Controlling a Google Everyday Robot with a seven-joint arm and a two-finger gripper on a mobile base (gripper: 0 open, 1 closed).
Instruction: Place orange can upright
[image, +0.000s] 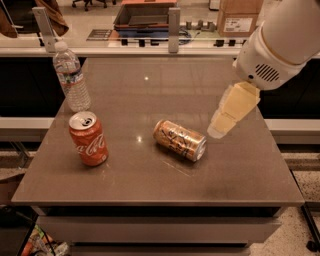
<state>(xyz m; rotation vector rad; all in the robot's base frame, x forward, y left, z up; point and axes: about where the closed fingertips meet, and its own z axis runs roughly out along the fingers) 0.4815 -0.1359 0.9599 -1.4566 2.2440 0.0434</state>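
Note:
The orange can lies on its side near the middle of the brown table, its silver end pointing to the front right. My gripper reaches in from the upper right on the white arm. Its pale yellow fingers hang just to the right of the can, a little above the table and apart from the can. It holds nothing.
A red Coca-Cola can stands upright at the front left. A clear water bottle stands behind it at the left edge. A counter with a tray and a cardboard box runs behind the table.

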